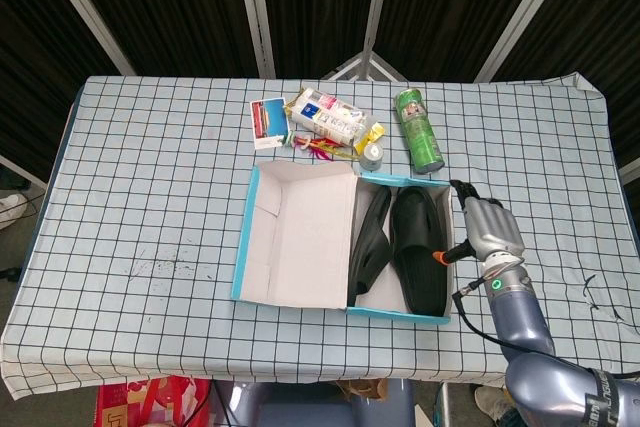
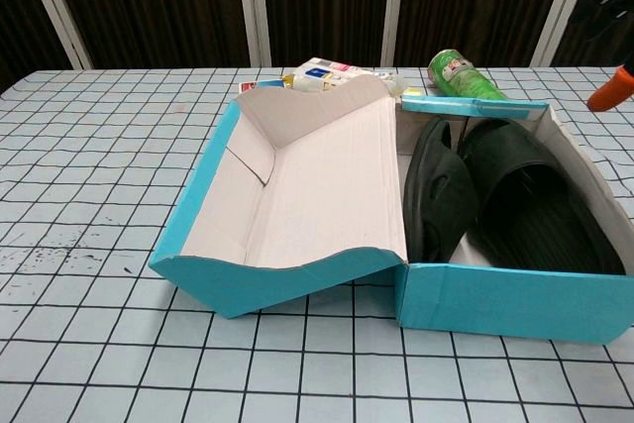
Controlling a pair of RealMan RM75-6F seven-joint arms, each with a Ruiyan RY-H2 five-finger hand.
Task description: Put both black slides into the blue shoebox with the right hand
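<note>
From the head view, the blue shoebox [image 1: 345, 247] sits near the middle of the checked counter [image 1: 150, 177], its lid folded open to the left so the right-hand compartment is free to load. Both black slides lie in that compartment: the left slide [image 1: 366, 244] leans on its edge against the inner wall, and the right slide [image 1: 417, 250] lies flat with its sole down, filling the rest of the floor. The right hand [image 1: 487, 231] hangs just outside the box's right wall, holding nothing, fingers loosely apart, clear of the slide; I judge the placing done and the hand free to pull away. Behind the box lie a green can [image 1: 419, 129] on its side, a snack packet [image 1: 326, 117] and a small card [image 1: 267, 121], well clear of the work. The left hand is not in view.

From the chest view, the shoebox [image 2: 495, 299] shows its open lid propped up at the left, the tilted slide [image 2: 436, 195] resting against the flat slide [image 2: 530, 200]. Only an orange tip shows at the right edge, so this view cannot confirm how the fingers lie.
</note>
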